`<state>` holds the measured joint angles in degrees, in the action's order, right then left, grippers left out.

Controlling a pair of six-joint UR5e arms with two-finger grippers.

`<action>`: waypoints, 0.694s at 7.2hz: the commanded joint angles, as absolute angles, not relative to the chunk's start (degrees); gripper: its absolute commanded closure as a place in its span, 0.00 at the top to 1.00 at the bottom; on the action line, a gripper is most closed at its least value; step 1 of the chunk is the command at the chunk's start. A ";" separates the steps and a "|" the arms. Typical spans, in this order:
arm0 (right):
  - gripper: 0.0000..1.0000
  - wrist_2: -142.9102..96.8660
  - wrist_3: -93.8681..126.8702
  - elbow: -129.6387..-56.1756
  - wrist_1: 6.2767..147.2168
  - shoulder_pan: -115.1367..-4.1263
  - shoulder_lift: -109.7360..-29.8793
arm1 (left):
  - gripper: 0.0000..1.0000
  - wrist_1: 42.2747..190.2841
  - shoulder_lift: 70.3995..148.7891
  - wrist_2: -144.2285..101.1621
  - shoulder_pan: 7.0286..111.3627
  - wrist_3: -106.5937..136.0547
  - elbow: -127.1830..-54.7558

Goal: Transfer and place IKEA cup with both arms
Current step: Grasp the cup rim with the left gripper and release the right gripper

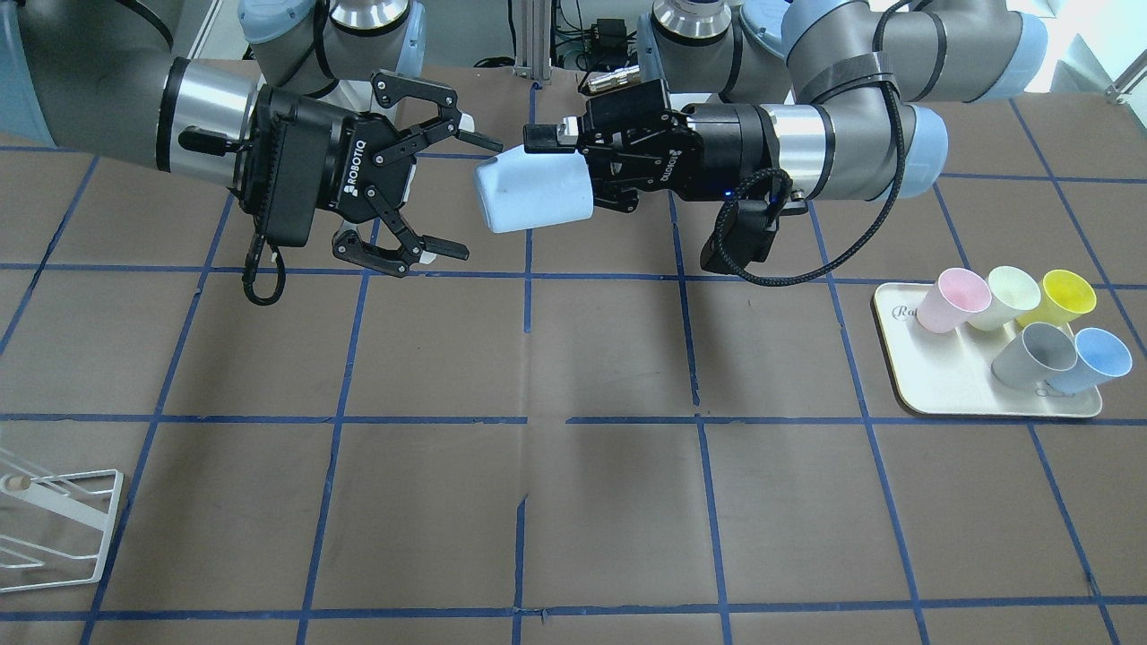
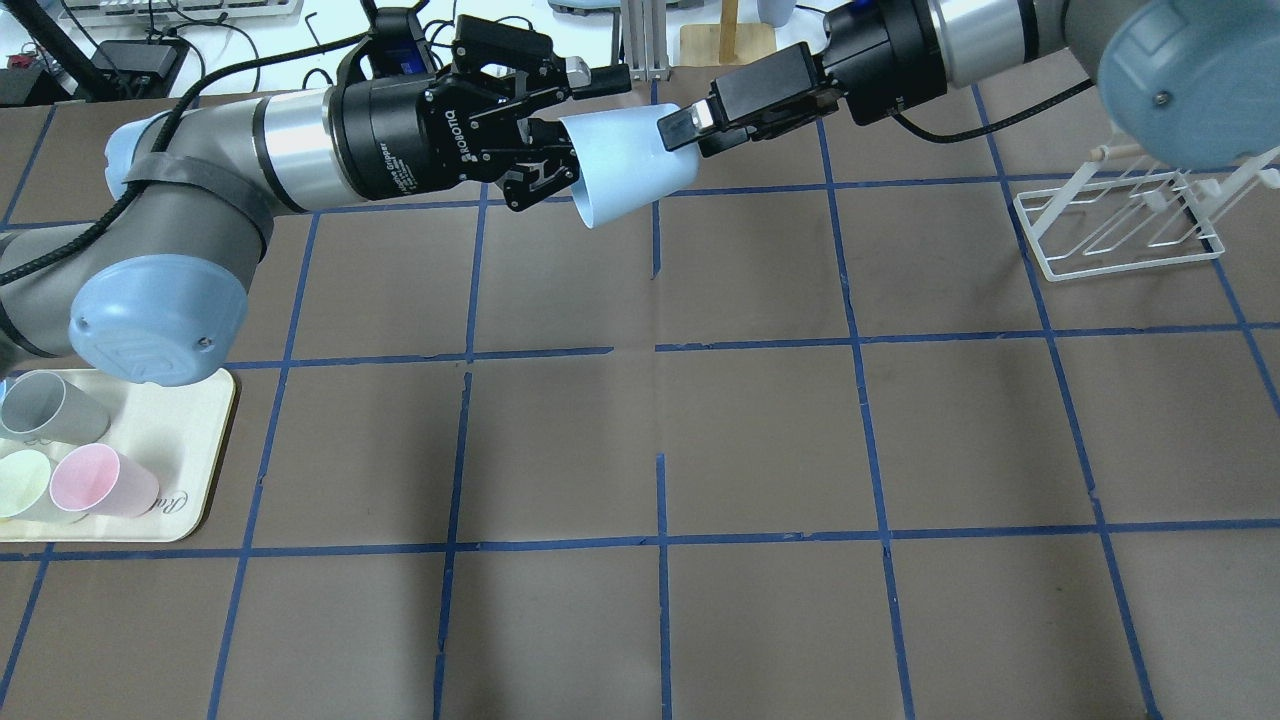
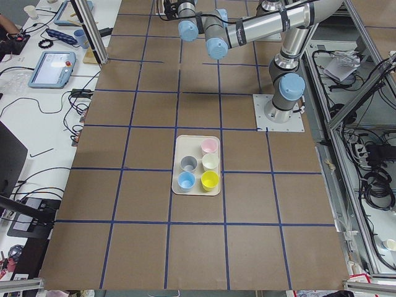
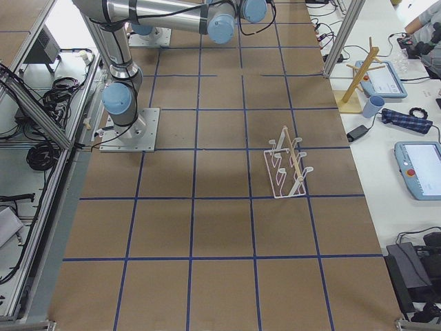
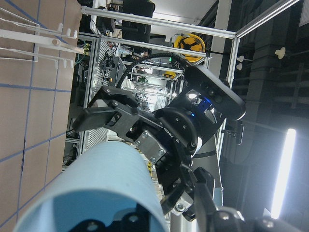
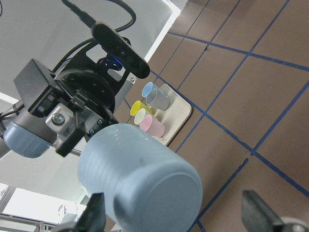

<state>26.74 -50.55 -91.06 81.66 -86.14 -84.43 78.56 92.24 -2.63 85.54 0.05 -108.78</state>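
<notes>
The IKEA cup (image 1: pixel 533 193), light blue, is held on its side above the table's far middle. My left gripper (image 1: pixel 573 170) is shut on its rim end, and the cup's closed base points at my right gripper (image 1: pixel 468 197). The right gripper is open, with its fingertips at either side of the base and not touching it. In the overhead view the cup (image 2: pixel 625 165) hangs between the left gripper (image 2: pixel 570 140) and the right gripper (image 2: pixel 685 128). The right wrist view shows the cup's base (image 6: pixel 140 179) close up. The left wrist view shows the cup (image 5: pixel 96 188) with the open right gripper (image 5: pixel 140 130) behind it.
A cream tray (image 1: pixel 941 381) on my left side holds pink (image 1: pixel 950 300), pale green (image 1: pixel 1008 296), yellow (image 1: pixel 1062 296), grey (image 1: pixel 1030 354) and darker blue (image 1: pixel 1089 358) cups. A white wire rack (image 2: pixel 1130 220) stands on my right side. Blue tape lines grid the brown table.
</notes>
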 commanded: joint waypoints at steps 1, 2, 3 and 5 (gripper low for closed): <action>1.00 33.70 -51.15 -91.05 81.74 -82.64 -84.64 | 0.41 78.57 92.20 -2.46 85.17 0.62 -108.81; 1.00 37.14 -51.24 -91.05 81.48 -81.23 -84.73 | 0.22 78.57 92.11 -2.46 84.82 0.62 -108.81; 1.00 39.79 -51.15 -91.05 81.30 -80.60 -84.99 | 0.07 78.75 92.02 -2.46 83.94 0.62 -108.90; 1.00 51.60 -50.54 -90.44 81.65 -78.15 -85.86 | 0.00 78.75 92.02 0.76 83.50 1.49 -108.81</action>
<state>43.99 -50.78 -90.79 81.37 -79.74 -85.28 78.73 92.07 -1.45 83.79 0.83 -108.87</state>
